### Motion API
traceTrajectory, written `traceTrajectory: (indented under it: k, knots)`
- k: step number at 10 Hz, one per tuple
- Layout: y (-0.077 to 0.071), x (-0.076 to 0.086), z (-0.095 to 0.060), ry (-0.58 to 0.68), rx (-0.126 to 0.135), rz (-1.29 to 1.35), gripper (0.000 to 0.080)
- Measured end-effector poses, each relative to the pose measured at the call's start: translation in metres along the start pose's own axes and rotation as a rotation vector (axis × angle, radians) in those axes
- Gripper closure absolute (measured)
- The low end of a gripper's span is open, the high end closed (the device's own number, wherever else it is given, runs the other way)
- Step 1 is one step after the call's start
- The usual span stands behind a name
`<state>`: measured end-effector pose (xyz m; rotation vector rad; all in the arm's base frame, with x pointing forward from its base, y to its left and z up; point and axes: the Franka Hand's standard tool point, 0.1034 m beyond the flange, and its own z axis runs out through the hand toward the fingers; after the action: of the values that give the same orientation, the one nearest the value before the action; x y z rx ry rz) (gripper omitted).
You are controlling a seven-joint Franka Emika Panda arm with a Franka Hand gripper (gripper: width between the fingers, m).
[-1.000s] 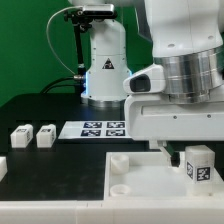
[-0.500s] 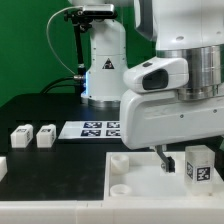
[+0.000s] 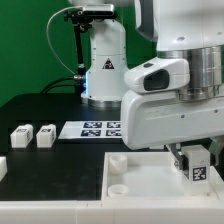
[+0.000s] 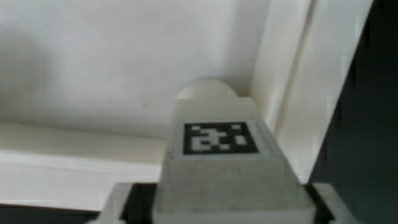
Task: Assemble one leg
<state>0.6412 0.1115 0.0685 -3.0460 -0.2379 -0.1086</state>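
The leg (image 3: 199, 168), a small white block with a coded tag facing the camera, stands upright at the near right corner of the white tray (image 3: 140, 190). My gripper (image 3: 197, 157) comes down over it from above, with one finger on each side, shut on it. In the wrist view the leg (image 4: 222, 150) fills the gap between my fingers (image 4: 135, 202), tag face up, and its rounded end points into the tray's corner. The tray's raised wall (image 4: 294, 60) runs beside it.
Two more small white blocks (image 3: 20, 136) (image 3: 45, 135) lie on the black table at the exterior view's left, and another (image 3: 2, 166) is at the left edge. The marker board (image 3: 100, 128) lies behind the tray. The robot base (image 3: 103, 70) stands at the back.
The gripper has barely moved sideways. Its fingers, which stood open on either side of the leg, are now shut on it.
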Motion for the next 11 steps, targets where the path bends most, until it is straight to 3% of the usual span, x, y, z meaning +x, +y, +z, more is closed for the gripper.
traceTrajectory:
  k: [3,5,9,11]
  knots:
    - [-0.0009,0.0007,-0.0002,0.003,0.001,0.162,0.0511]
    - [0.0006,0.0004,0.0001,-0.003,0.048,0.376,0.0511]
    - [0.0002,-0.0002,0.0006,-0.005,0.047,0.411,0.0508]
    - [-0.0002,-0.0017,0.0006,0.009,0.044,0.673,0.0508]
